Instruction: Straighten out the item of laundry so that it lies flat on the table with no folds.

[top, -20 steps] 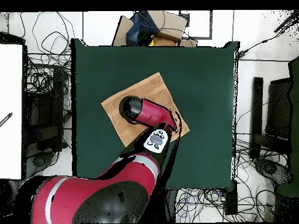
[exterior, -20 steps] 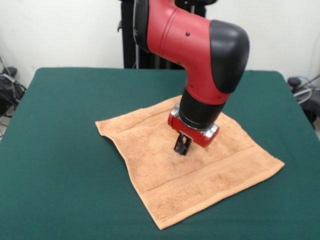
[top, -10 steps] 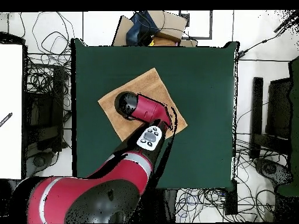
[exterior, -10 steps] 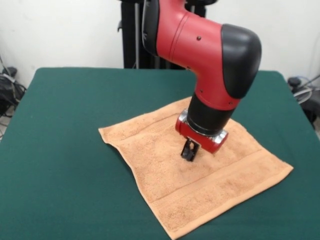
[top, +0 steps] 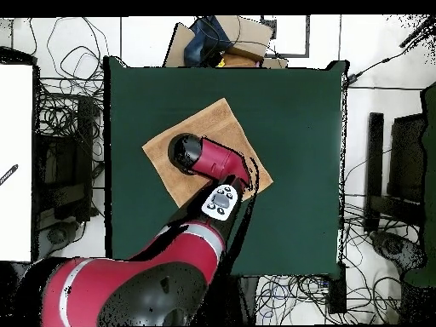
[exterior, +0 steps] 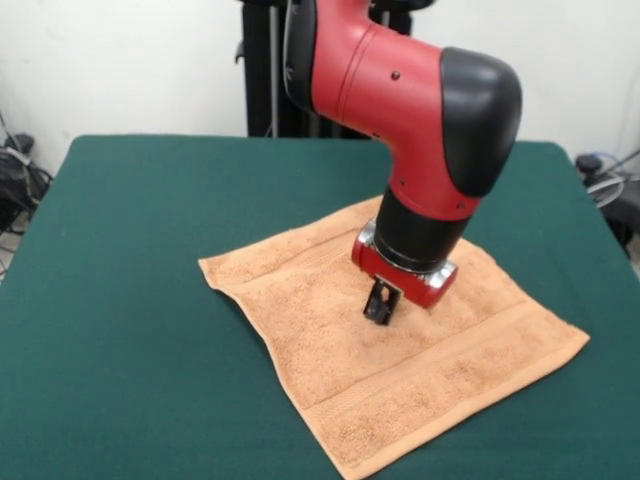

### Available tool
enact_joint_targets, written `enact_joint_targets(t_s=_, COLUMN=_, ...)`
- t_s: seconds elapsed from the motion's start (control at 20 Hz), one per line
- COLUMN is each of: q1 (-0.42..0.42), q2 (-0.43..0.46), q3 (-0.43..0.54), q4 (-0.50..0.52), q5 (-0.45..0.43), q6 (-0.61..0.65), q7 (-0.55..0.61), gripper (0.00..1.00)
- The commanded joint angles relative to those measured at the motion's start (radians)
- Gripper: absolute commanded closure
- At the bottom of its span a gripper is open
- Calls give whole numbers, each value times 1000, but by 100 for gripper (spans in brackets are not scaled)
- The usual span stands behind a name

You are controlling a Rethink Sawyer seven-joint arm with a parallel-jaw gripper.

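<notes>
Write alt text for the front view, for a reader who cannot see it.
A light orange-tan towel lies spread nearly flat, turned like a diamond, on a dark green table. A red and black robot arm reaches down over the towel's middle, its small black gripper at the cloth.

One towel (exterior: 330,330) – orange-tan, one green table (exterior: 120,300), one red arm (exterior: 400,90) – one claw (exterior: 379,303)

Towel (exterior: 330,330): terry cloth, rough looped nap, matt; flatter woven band near edge. Table (exterior: 120,300) top: felt-like cloth, matt, smooth. Arm (exterior: 400,90): glossy red and black plastic shell; shiny metal ring at wrist.
</notes>
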Motion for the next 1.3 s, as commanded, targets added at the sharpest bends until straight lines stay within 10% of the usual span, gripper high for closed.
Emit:
enact_joint_targets(t_s=0.05, q1=-44, q2=54, q3=271, q4=68, q5=-5, q6=-225, q7=127, gripper=100)
enact_joint_targets(t_s=0.1, q1=-55, q2=50, q3=280, q4=75, q5=-17, q6=-231, q7=114, gripper=0)
enact_joint_targets(t_s=0.8, q1=-168, q2=3, q3=309, q4=150, q5=-105, q6=-260, q7=77, gripper=0)
enact_joint_targets(t_s=1.3, q1=-394, q2=-33, q3=377, q4=216, q5=-243, q6=-289, q7=-11, gripper=0)
